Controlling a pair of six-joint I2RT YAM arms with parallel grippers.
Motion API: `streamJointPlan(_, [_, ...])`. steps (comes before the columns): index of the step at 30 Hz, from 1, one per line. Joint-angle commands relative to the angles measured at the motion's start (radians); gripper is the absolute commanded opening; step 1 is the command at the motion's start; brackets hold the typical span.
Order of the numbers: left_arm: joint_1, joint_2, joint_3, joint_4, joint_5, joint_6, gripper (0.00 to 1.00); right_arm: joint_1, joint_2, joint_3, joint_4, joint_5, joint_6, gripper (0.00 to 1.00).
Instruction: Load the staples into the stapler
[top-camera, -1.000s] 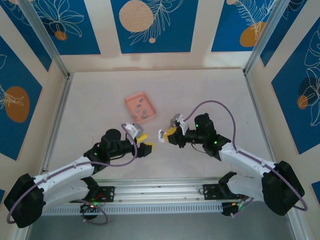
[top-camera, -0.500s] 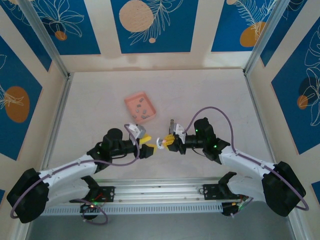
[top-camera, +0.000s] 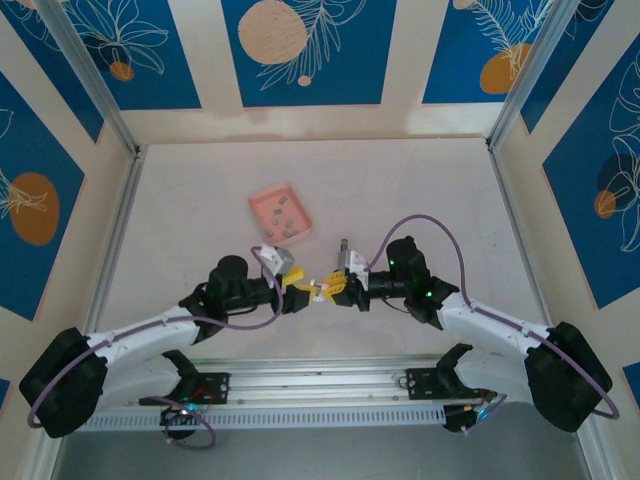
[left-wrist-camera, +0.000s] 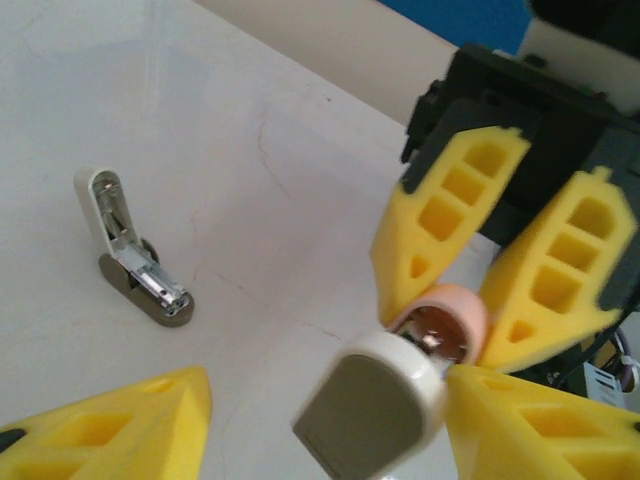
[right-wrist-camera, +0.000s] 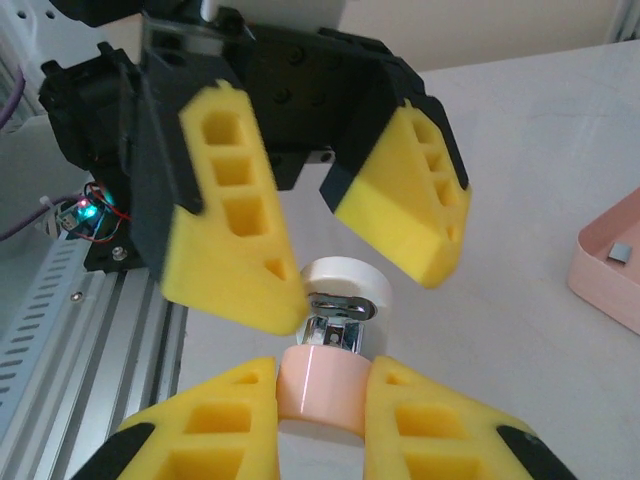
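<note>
Grippers meet mid-table (top-camera: 430, 190), just fwd of near rail (top-camera: 320, 385); bare top beyond and to R, walls well off. R gripper (right-wrist-camera: 320, 385) clamped on stapler (left-wrist-camera: 370, 405) at pink end. L gripper (top-camera: 303, 292) jaws apart, straddling white end. Stapler: pink top, chrome middle, white base. Staples (right-wrist-camera: 621, 252): grey bars in pink tray (top-camera: 262, 203), far-L of grippers.

The white left arm (top-camera: 150, 335) pointed toward 3 o'clock and the white right arm (top-camera: 490, 320) toward 9 o'clock, tips almost meeting. The left yellow-fingered gripper (right-wrist-camera: 360, 285) stood open. The right yellow-fingered gripper (right-wrist-camera: 320, 400) pinched a small pink-and-white piece (right-wrist-camera: 320, 370).
</note>
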Motion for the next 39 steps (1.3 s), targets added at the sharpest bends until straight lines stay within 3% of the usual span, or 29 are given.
streamJointPlan(1, [-0.009, 0.004, -0.011, 0.017, -0.101, -0.018, 0.56, 0.005, -0.043, -0.006, 0.044, -0.033, 0.002, 0.02])
streamJointPlan(9, [-0.009, -0.053, -0.061, -0.016, -0.310, -0.045, 0.55, 0.004, -0.148, -0.037, -0.001, -0.012, 0.004, 0.02])
streamJointPlan(23, [-0.008, 0.052, -0.071, 0.010, -0.261, -0.037, 0.59, 0.008, -0.256, -0.057, 0.006, 0.020, 0.011, 0.02])
streamJointPlan(29, [-0.009, -0.015, -0.038, -0.048, -0.132, 0.057, 0.63, -0.002, -0.282, -0.053, -0.086, 0.058, -0.038, 0.02])
streamJointPlan(33, [-0.008, -0.093, 0.005, -0.139, 0.033, 0.222, 0.62, -0.027, -0.294, -0.036, -0.166, -0.015, -0.074, 0.03])
streamJointPlan(39, [-0.009, -0.128, 0.102, -0.368, 0.175, 0.538, 0.67, -0.052, -0.294, -0.011, -0.215, -0.123, -0.083, 0.03])
